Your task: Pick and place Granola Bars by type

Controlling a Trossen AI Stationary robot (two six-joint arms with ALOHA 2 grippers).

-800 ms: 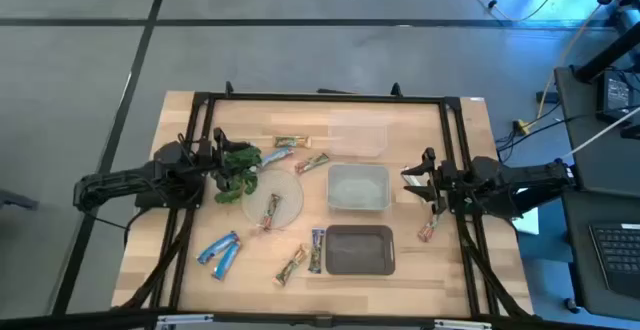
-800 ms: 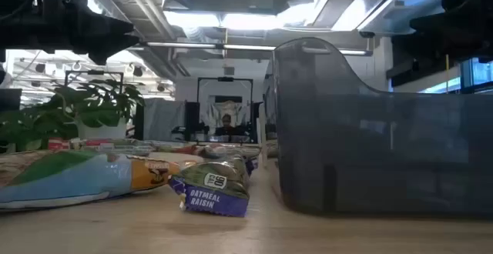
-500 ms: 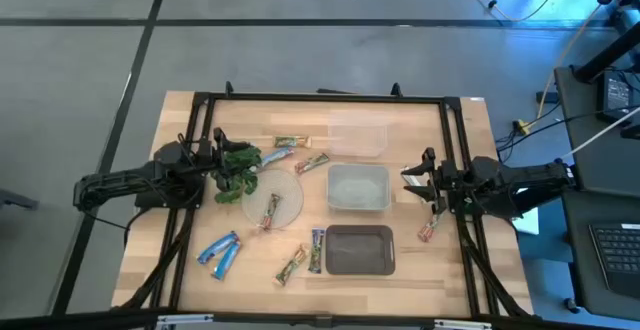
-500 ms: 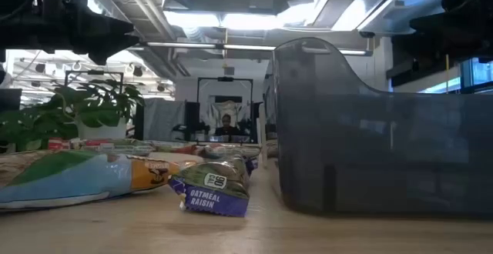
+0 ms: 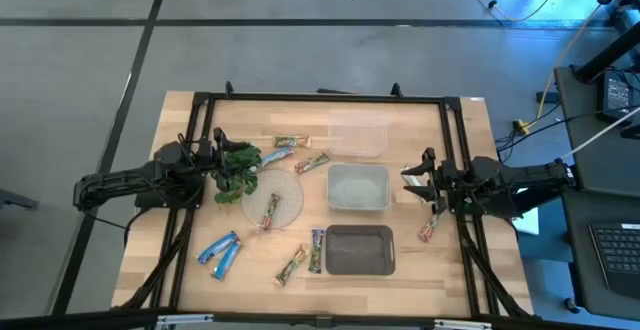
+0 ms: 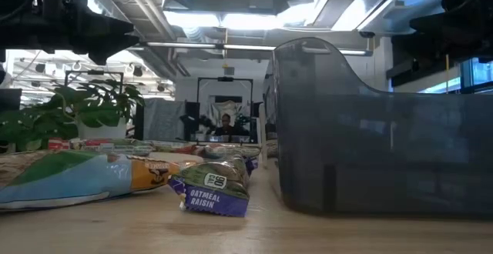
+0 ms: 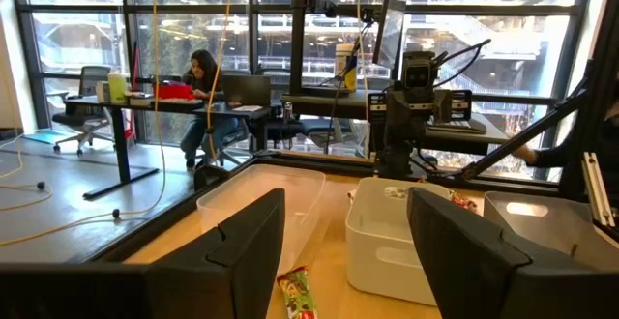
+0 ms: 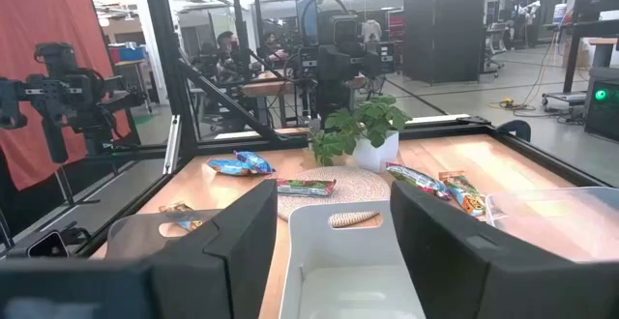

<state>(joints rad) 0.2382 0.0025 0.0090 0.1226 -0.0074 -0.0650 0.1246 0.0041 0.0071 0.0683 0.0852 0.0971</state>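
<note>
Both hands parted, empty, above the surface [image 5: 400, 275].
Left hand [image 5: 212, 157]: beside the plant [image 5: 237, 170], touching nothing. Right hand [image 5: 418, 185]: spread, beside the white bin [image 5: 358, 187]. Granola bars [image 5: 219, 252] scattered between, one [image 5: 270, 210] on the round woven mat.

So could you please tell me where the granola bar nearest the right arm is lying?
In the high view, that granola bar lies on the table's right side, just beside the dark bin and close under the right claw.
</note>
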